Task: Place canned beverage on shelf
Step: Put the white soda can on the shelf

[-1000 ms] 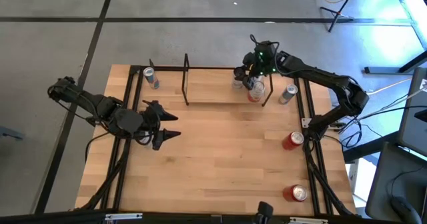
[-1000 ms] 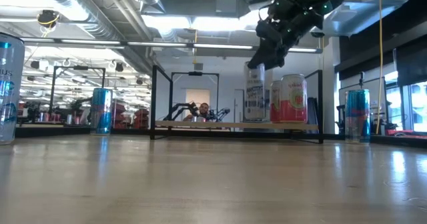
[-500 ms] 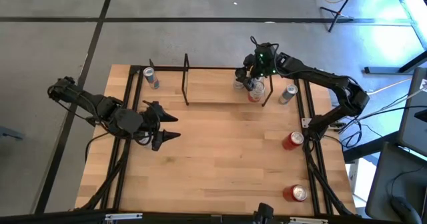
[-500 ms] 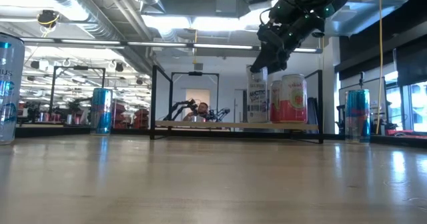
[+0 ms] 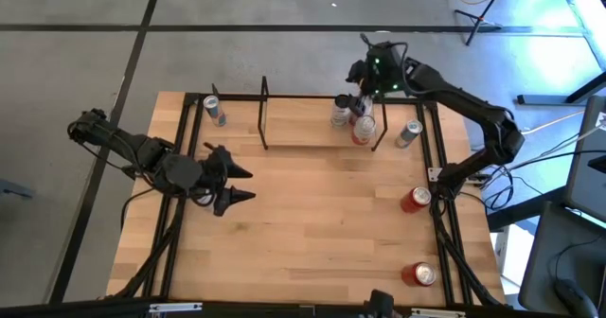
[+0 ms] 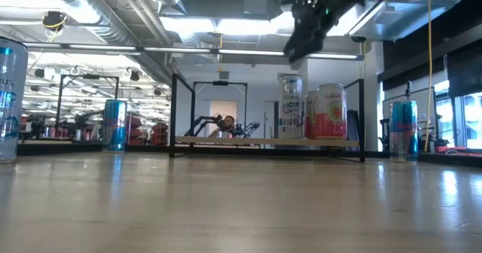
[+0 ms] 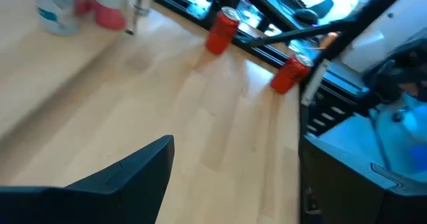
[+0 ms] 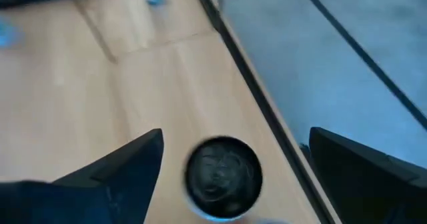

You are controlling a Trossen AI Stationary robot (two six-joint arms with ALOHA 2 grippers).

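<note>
The right gripper (image 6: 301, 35) is hanging above the shelf (image 6: 267, 141), clear of the white-labelled can (image 6: 291, 107) standing upright on the plank. A red can (image 6: 328, 111) is standing just beside it, touching or nearly so. A blue can (image 6: 115, 124) is sitting far left, another blue can (image 6: 403, 129) far right.
</note>
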